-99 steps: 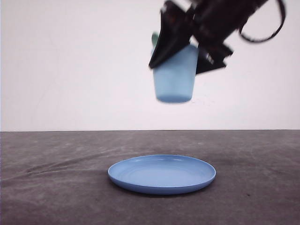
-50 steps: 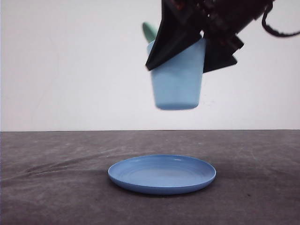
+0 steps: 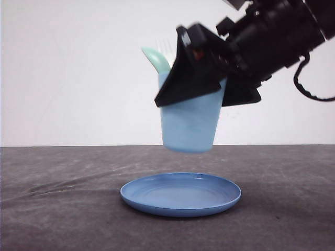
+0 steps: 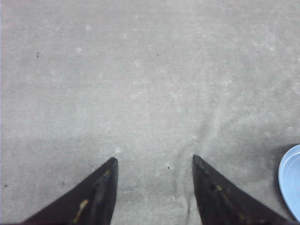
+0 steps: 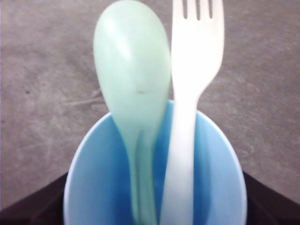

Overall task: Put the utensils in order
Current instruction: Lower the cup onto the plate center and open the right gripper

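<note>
A: Where were the utensils at this mark?

B: Both stood in the cup (image 3: 188,123), heads up. The spoon (image 5: 133,93) leaned on the left, the fork (image 5: 194,70) just beside it on the right, handles down inside.

A: And the cup itself?

B: Off the table (image 3: 57,209), held in the air above the plate (image 3: 180,194), not touching it. The right gripper (image 3: 201,86) had its fingers pinching the cup from either side, near the rim.

A: Left arm?

B: Left gripper (image 4: 154,187) hung over bare table, fingers spread, nothing between them. The plate's edge lay off to its right.

A: Step in hand?

B: My reading: utensils already gathered, cup being carried for setting down, likely on the plate. The next move would call for a level descent onto the plate's centre, then loosening the fingers. A tilt could tip the fork and spoon out.
</note>
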Available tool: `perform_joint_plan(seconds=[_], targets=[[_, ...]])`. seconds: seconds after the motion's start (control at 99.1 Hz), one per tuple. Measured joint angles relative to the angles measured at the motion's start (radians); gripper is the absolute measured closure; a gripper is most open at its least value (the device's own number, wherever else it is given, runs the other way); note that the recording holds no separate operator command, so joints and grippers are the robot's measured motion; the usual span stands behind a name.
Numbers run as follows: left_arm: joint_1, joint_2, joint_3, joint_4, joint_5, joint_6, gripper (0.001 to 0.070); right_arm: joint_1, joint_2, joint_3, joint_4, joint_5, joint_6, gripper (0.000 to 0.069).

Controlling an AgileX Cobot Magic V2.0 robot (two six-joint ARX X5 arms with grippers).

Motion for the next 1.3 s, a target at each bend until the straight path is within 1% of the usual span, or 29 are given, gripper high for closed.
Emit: perform_joint_plan(seconds=[0.434,0.575,0.656,0.948,0.999,1.15,1.301], targets=[[0.0,0.0,0.0,0.0,0.0,0.0,0.0409,0.0,0.216,0.0,0.206,0.019,-0.014,0.0236],[0.0,0.0,0.0,0.0,0.0,0.0,0.0409,0.0,0.269,0.0,0.22,0.025,-0.014,0.0236],[0.0,0.0,0.0,0.0,0.0,0.0,0.0409,0.0,0.293,-0.001,0.221,0.044,-0.014,0.0236],[0.0,0.0,0.0,0.0,0.0,0.0,0.0409,0.0,0.302,-0.001,0.234,0.043,-0.014,0.0234],[0.0,0.0,0.0,0.0,0.0,0.0,0.0409,0.0,0.302,-0.001,0.234,0.043,-0.014,0.021],[0.0,0.0,0.0,0.0,0.0,0.0,0.0409,0.0,0.309,-0.001,0.229,0.039,-0.014,0.0092],[0.0,0.0,0.0,0.0,0.0,0.0,0.0409,0.0,0.302,-0.001,0.208,0.035,-0.014,0.0067]])
